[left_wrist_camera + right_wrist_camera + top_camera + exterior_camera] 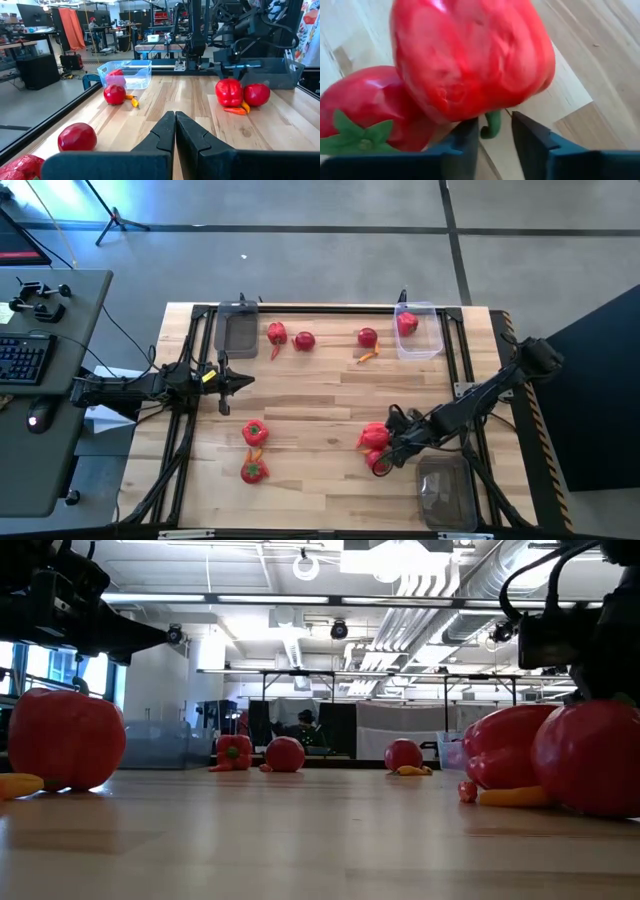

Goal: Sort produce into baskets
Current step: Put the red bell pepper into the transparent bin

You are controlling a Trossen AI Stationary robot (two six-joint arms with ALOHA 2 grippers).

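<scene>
Glossy red pepper [470,55] (green stem [491,125]) fills the gap of the right hand [492,132], fingers apart.

Bright, even overhead light falls on the pale wooden bench [320,395] with soft shadows. In the right wrist view, the glossy red pepper [470,55] looms blurred, with white glare.

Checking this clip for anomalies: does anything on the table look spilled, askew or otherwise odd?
Nothing looks spilled or damaged. Produce lies loose across the table, as expected mid-sort. Only the far right basket holds anything, a red pepper. The right gripper noses at a red pepper, whose green stem sits between its fingers.
</scene>
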